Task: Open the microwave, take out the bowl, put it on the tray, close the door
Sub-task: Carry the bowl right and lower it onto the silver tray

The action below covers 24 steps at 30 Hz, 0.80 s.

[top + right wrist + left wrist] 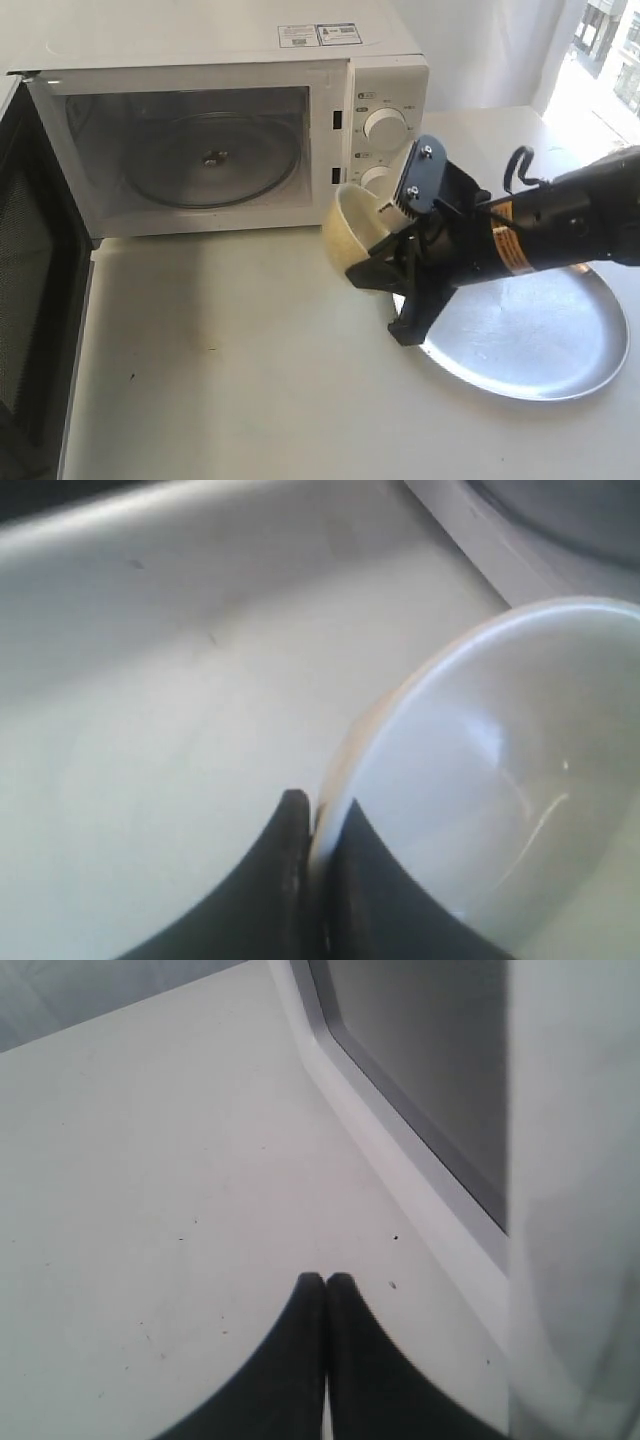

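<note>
lab-like test setup, microwave (200, 45) on bare white table (220, 350), plain white wall (480, 50), bright window (612, 45)

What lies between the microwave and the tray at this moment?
In the exterior view, the bowl, pinched at its rim by the right gripper and held tilted, is between the microwave front and the tray.

Open door (30, 290) walls off left, microwave (200, 150) cavity unblocked, bare surface (220, 340) in front, right half of tray (545, 340) free
</note>
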{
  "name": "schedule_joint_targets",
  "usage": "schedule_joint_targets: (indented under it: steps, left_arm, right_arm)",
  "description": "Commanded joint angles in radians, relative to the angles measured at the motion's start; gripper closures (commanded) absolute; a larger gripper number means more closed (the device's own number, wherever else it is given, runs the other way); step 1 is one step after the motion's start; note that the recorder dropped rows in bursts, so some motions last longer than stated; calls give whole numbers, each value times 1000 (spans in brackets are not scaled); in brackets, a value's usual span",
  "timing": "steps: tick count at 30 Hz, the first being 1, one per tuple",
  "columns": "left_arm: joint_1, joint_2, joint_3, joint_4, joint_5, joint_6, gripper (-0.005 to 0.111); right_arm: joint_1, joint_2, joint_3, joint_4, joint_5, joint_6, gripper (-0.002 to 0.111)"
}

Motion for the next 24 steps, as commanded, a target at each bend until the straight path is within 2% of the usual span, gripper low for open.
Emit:
schedule_joint_targets:
  steps: [1,8,17,20,24]
  left_arm:
    - [-4,-2,-4,-4,1,-3,107]
    - [-4,-2,-4,-4,1,-3,107]
    - [-4,-2,-4,-4,1,-3,107]
    - [-4,-2,-4,-4,1,-3,107]
    - [-4,-2,-4,-4,1,-3,107]
  right_arm:
    - [-7,-17,87,12,259,-10,108]
    - [-7,-51,172,12,362,-8,108]
    - [-7,-58,175,21,543,40,106]
    - [-7,-58,175,21,543,44,97]
    - [-7,-58,175,27,530,46,76]
